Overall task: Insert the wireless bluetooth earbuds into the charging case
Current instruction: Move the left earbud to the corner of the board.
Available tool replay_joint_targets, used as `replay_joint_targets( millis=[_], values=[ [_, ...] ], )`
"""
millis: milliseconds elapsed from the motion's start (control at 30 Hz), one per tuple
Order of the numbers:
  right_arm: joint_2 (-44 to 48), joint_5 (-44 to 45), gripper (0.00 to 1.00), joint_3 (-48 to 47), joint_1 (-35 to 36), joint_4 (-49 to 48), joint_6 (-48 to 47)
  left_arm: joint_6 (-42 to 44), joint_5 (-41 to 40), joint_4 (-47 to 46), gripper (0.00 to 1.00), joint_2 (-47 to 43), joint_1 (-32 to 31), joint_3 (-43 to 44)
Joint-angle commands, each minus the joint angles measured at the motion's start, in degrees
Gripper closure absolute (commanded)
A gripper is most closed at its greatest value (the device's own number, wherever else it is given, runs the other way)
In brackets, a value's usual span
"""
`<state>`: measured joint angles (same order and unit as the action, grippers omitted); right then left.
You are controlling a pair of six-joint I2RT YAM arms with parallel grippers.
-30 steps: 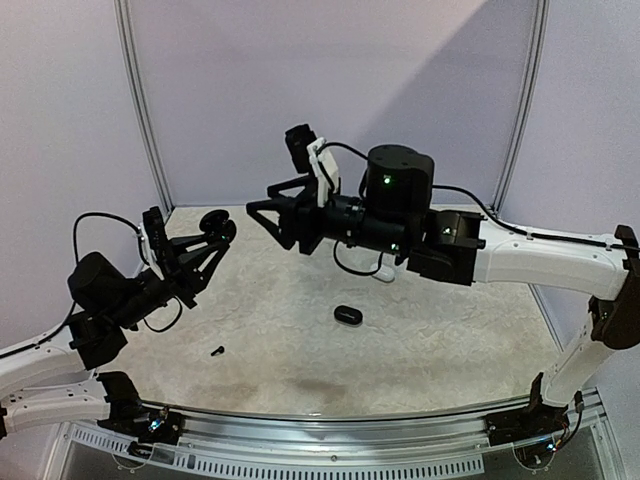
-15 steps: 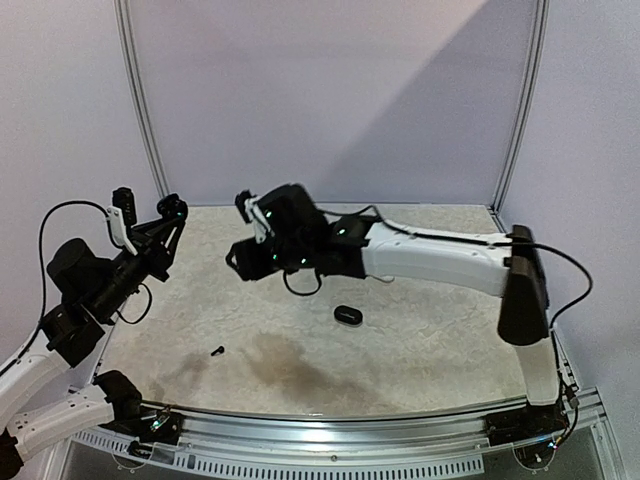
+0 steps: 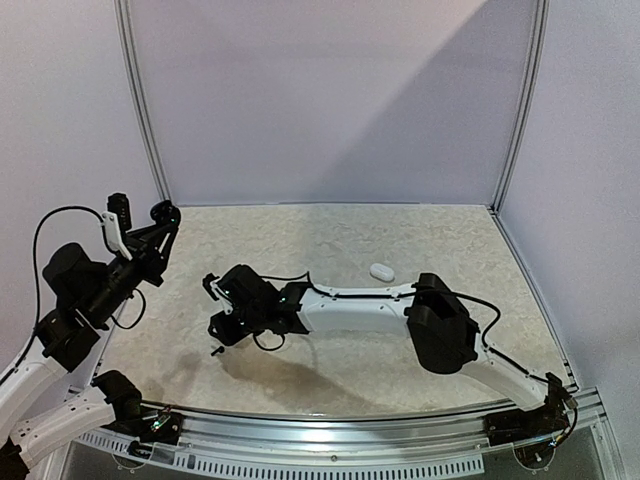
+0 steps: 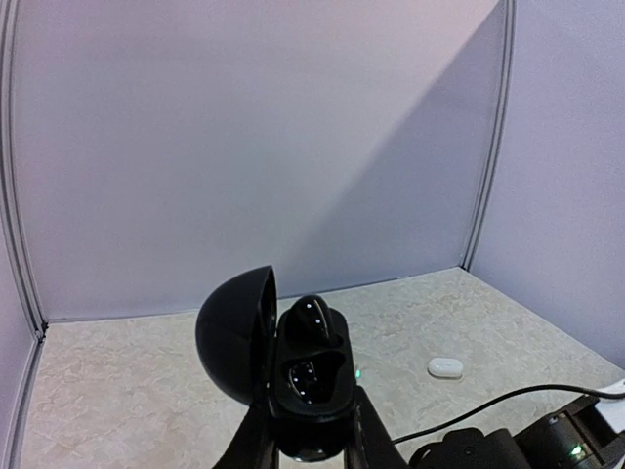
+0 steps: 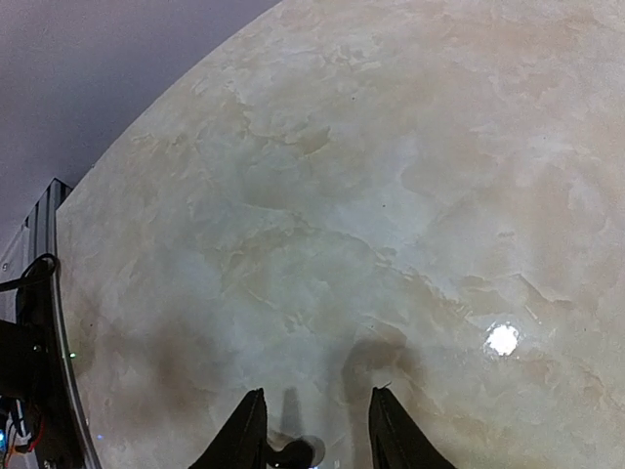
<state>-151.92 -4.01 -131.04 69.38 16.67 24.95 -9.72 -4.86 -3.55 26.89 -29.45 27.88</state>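
**Right jaws straddle a loose earbud near the near-left corner; the case is held aloft over the left edge**

The left gripper is clamped on the base of the open black charging case, held in the air above the tabletop's left edge, close to the left wall. Its lid stands swung out to one side. One glossy black earbud sits in the socket farthest from the fingers. The nearer socket is too dark to read.

The right arm reaches from the near-right corner across the near half of the tabletop, low over the surface. The right gripper points down towards the near-left corner with its jaws apart. A loose black earbud lies on the surface between the fingers, close to one pad and with a clear gap to the other. From above, this earbud sits a little in from the near-edge rail and from the left edge.

A white case rests closed, right of the middle and towards the back edge, well apart from both grippers. The back half of the tabletop around it is bare, as is the strip along the right edge. The stretched right arm takes up much of the near half.
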Motion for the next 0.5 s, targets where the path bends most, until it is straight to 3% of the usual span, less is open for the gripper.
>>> replay_joint_targets(
  millis=[0,467],
  values=[
    [-5.55,-0.41,0.64,-4.75,-0.06,-1.01,1.23,-0.54,1.66,-0.2,1.0,-0.11,0.8,-1.65],
    [-8.84,1.45,0.67,-8.58,2.4,8.4,-3.89,-1.09,2.88,-2.01,1.0,1.59,0.84,-2.3]
  ],
)
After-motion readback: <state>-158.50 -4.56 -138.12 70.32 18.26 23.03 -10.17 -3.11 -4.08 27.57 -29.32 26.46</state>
